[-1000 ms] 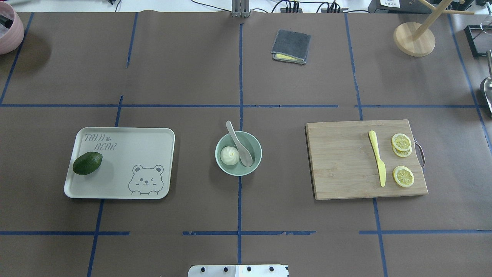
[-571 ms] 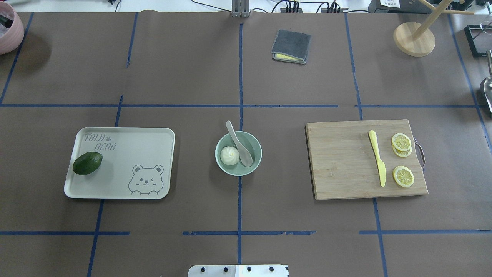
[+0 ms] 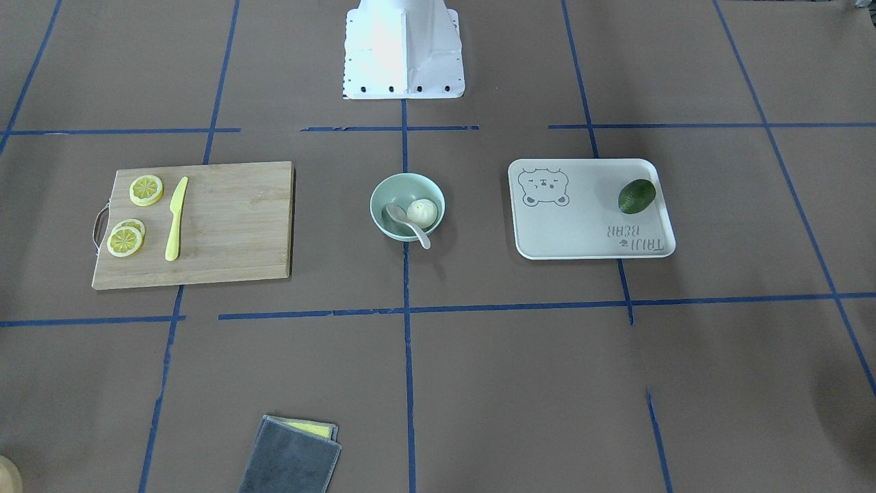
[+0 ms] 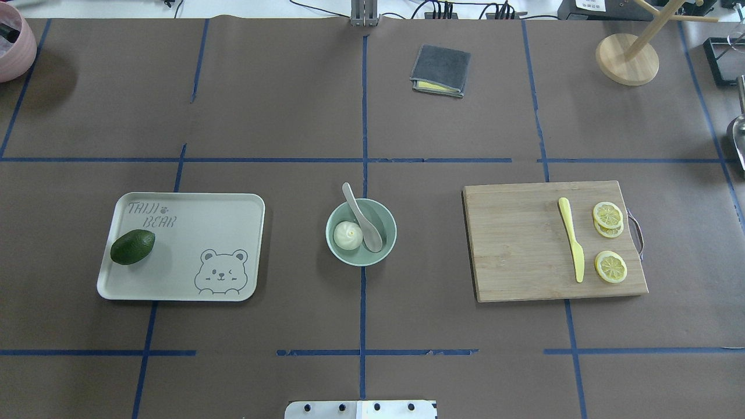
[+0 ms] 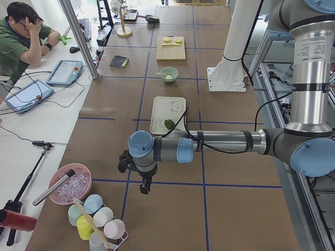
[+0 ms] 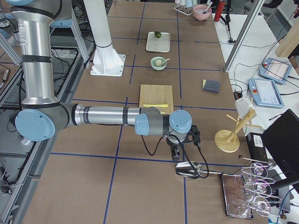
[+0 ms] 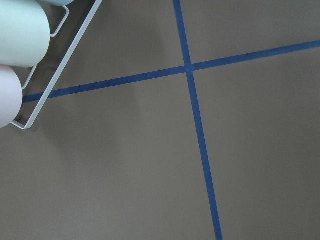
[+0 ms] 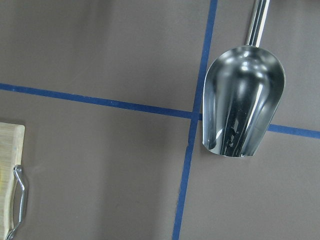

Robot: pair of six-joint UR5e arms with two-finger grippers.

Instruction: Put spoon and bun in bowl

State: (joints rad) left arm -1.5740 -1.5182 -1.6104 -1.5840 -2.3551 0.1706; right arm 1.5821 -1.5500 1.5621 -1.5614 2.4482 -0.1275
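Observation:
The mint-green bowl [image 4: 333, 247] stands at the table's middle. The white bun [image 4: 348, 235] lies inside it on the left. The off-white spoon [image 4: 365, 224] has its scoop in the bowl and its handle sticks out over the far rim. The front-facing view shows the same bowl [image 3: 384, 187], bun [image 3: 423, 212] and spoon [image 3: 405, 220]. My left gripper [image 5: 143, 186] hangs over the table's left end, far from the bowl. My right gripper [image 6: 175, 153] hangs over the right end. Both show only in side views, so I cannot tell if they are open or shut.
A bear-print tray [image 4: 221, 215] with an avocado [image 4: 132, 247] lies left of the bowl. A cutting board [image 4: 518, 244] with a yellow knife [image 4: 572, 247] and lemon slices [image 4: 608, 215] lies to the right. A grey cloth [image 4: 440, 70] lies beyond, and a metal scoop [image 8: 242, 100] is under the right wrist.

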